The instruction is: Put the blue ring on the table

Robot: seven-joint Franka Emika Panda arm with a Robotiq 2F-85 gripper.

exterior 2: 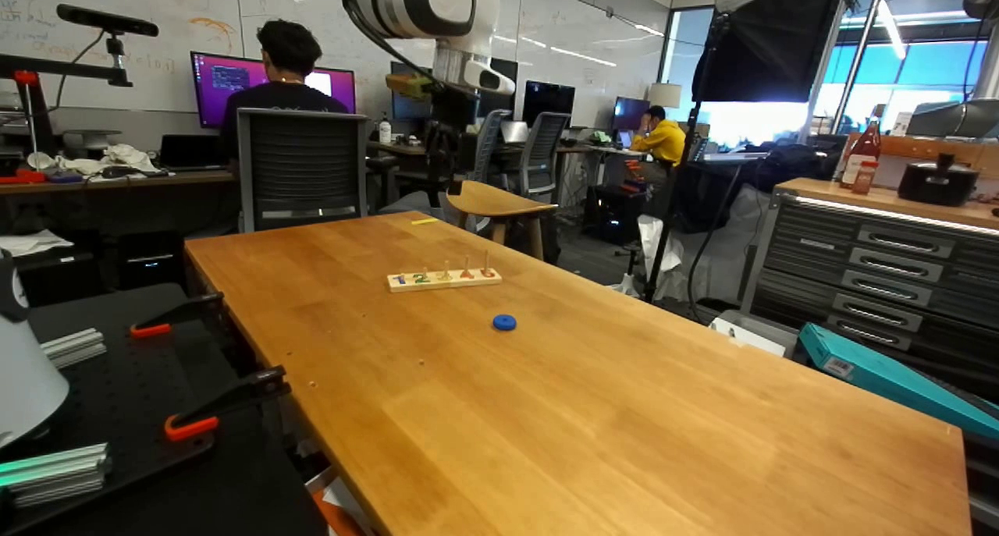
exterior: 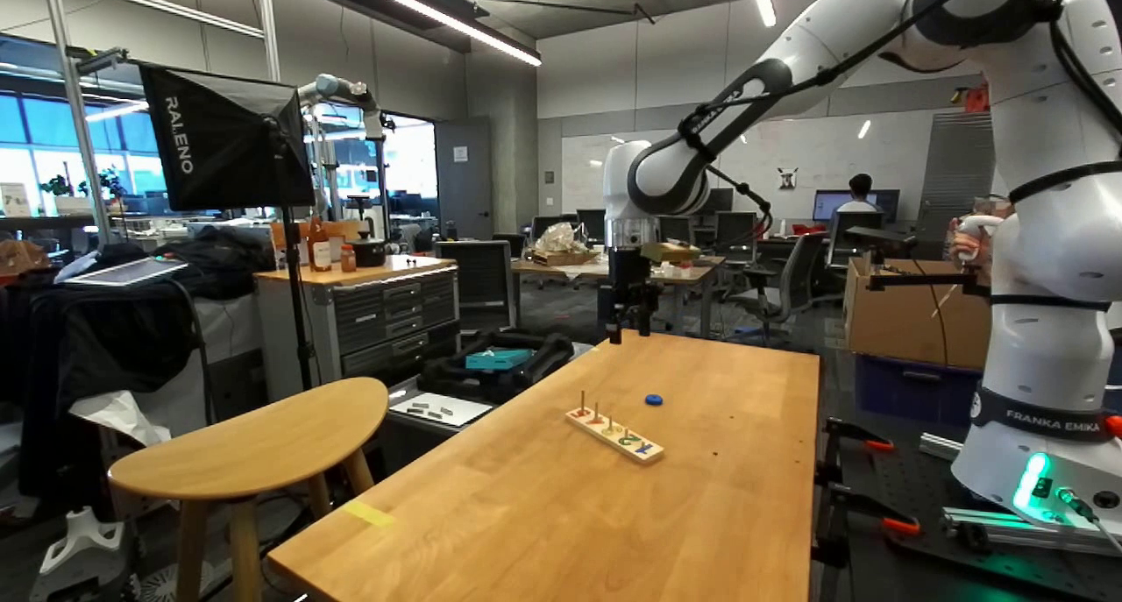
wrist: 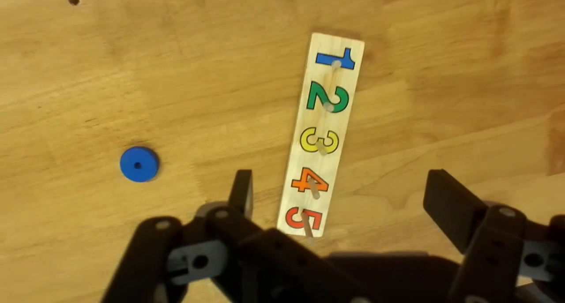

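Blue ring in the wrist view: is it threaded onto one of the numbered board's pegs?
No, the blue ring lies on the table, well apart from the numbered board.

A: Layout?
B: In an exterior view, ring (exterior 2: 504, 327) and peg strip (exterior 2: 437, 283) lie on the worktop (exterior 2: 640, 419), apart; ring in front of the peg strip's right end; side table (exterior 2: 503, 201) behind the worktop.
A: Wrist view?
B: There, ring left of peg strip, whose lower end shows between the fingers (wrist: 450, 206).

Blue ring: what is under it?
The blue ring lies on the long wooden table, whose top shows all around it. The patch directly beneath is covered and cannot be seen.
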